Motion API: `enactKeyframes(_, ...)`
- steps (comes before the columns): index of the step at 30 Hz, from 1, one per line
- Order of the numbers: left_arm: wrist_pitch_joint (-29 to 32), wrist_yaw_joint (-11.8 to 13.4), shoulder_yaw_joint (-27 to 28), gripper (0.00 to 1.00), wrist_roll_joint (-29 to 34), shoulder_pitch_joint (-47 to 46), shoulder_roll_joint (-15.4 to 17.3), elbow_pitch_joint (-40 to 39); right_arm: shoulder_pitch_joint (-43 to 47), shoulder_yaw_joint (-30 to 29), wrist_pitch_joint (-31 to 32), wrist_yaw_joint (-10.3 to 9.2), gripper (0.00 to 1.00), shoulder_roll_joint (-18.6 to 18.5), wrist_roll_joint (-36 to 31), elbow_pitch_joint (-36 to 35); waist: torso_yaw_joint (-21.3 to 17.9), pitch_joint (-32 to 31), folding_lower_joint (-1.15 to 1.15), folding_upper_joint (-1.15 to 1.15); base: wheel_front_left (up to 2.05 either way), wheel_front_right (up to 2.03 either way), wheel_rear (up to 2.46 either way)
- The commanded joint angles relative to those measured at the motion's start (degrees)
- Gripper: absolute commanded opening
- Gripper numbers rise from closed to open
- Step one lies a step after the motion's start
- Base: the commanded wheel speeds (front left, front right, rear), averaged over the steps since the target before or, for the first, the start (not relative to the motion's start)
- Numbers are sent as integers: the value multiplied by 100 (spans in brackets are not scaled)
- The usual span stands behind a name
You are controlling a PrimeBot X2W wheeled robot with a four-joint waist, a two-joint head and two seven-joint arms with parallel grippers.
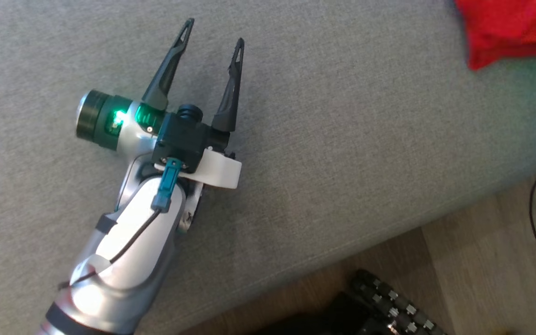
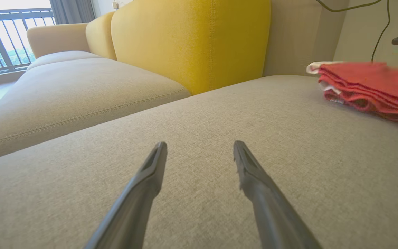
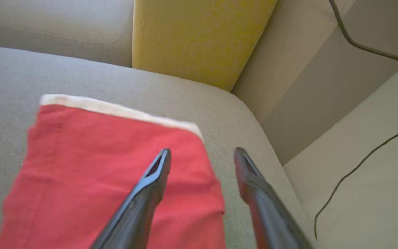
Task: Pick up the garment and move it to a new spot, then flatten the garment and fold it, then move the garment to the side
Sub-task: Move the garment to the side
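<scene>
We locate the folded red garment (image 1: 510,28) at the upper right of the head view, well apart from the left gripper (image 1: 214,31) (fingers spread, empty); the right gripper (image 3: 202,152), also spread and pinching nothing, hangs over its edge at the centre of the right wrist view, hence nearer.

Daylight comes through the window (image 2: 9,38) at the upper left of my left wrist view, blown out to white; the sofa (image 2: 199,114) is evenly lit, its shadows soft; my head view is grainy, the green lamp (image 1: 118,118) on my arm glaring; my right wrist view is blurred, the garment (image 3: 98,166) smeared at its edges; lines bow near both wrist views' borders.
</scene>
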Motion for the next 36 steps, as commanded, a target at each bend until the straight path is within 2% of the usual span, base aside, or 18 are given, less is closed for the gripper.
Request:
enactKeyframes(1, -2, 66, 95, 100, -55, 50, 27, -74, 245, -65, -52, -3, 100, -112, 5, -172, 87, -124, 0, 0, 0, 0, 0)
enactKeyframes(8, -2, 220, 135, 100, -268, 260, -83, -198, 358, -209, -52, -3, 100, 23, -129, -564, 405, -641, 0, 0, 0, 0, 0)
enactKeyframes(19, -2, 520, 486, 100, -675, 1139, -223, -570, 1159, -97, -52, -3, 100, 717, 55, -1575, 1360, -1860, 0, 0, 0, 0, 0)
enactKeyframes(27, -2, 626, 914, 100, -867, 1911, -331, -811, 2083, -244, -52, -3, 100, 1381, -176, -2072, 1827, -2492, 0, 0, 0, 0, 0)
enactKeyframes(29, -2, 602, 1020, 100, -889, 2100, -347, -839, 2360, -280, -52, -3, 100, 1550, -402, -2185, 1912, -2633, 0, 0, 0, 0, 0)
enactKeyframes(30, -2, 543, 1093, 100, -901, 2270, -366, -854, 2664, -421, -52, -3, 100, 1747, -644, -2302, 1996, -2765, 0, 0, 0, 0, 0)
enactKeyframes(36, -2, 299, 1404, 100, -923, 2771, -409, -853, 3585, -839, -52, -3, 100, 2545, -1143, -2533, 2105, -3077, 0, 0, 0, 0, 0)
